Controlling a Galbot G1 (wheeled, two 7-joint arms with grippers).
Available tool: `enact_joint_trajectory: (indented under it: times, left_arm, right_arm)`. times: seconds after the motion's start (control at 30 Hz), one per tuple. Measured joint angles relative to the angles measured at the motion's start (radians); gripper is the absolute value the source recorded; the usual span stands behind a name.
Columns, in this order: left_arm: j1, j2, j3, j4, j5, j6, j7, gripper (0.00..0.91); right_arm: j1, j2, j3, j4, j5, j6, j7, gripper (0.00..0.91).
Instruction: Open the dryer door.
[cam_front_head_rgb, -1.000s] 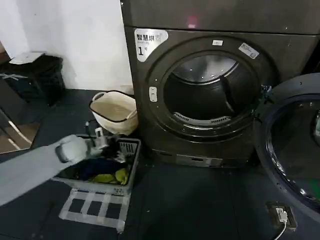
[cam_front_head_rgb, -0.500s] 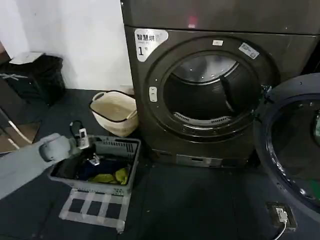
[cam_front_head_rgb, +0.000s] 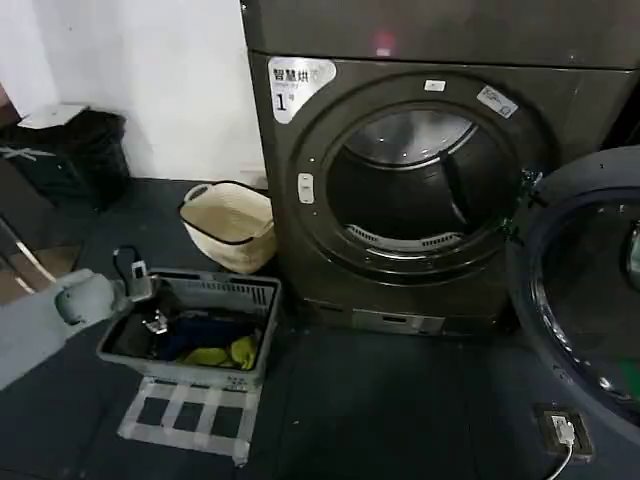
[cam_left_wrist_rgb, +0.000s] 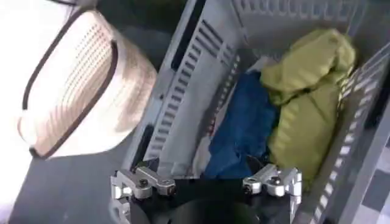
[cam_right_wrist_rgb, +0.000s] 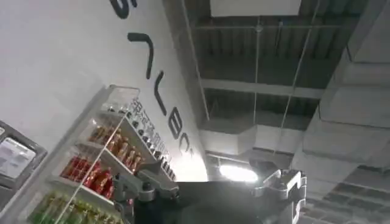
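Note:
The dryer door (cam_front_head_rgb: 590, 290) stands swung wide open on the right of the machine, its dark inner side and glass facing me. The round drum opening (cam_front_head_rgb: 415, 190) is uncovered, and the metal drum shows inside. My left gripper (cam_front_head_rgb: 150, 312) hangs low at the left, over the left end of a grey laundry basket (cam_front_head_rgb: 250, 295), far from the door. In the left wrist view that gripper (cam_left_wrist_rgb: 207, 182) sits above blue clothes (cam_left_wrist_rgb: 244, 128) and yellow-green clothes (cam_left_wrist_rgb: 311, 103). My right gripper (cam_right_wrist_rgb: 207, 185) points up at a ceiling and a wall with shelves.
A cream woven basket (cam_front_head_rgb: 228, 225) stands between the grey basket and the wall, also seen as the woven basket (cam_left_wrist_rgb: 79, 85) in the left wrist view. A black bin (cam_front_head_rgb: 75, 150) is at the back left. Tape marks (cam_front_head_rgb: 190, 415) and a floor socket (cam_front_head_rgb: 562, 430) lie on the dark floor.
My left arm has drawn back to the left, carrying its gripper from over the middle of the grey basket to its left end. The dryer door has not moved.

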Motion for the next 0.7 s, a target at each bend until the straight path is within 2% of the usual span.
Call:
enact_joint_trajectory:
  times: [0.7]
  left_arm:
    - [-0.012,0.047,0.000,-0.024,-0.019,0.012,0.015,0.907]
  right_arm:
    - [-0.013,0.006,0.009,0.015,0.001,0.003,-0.001,0.907]
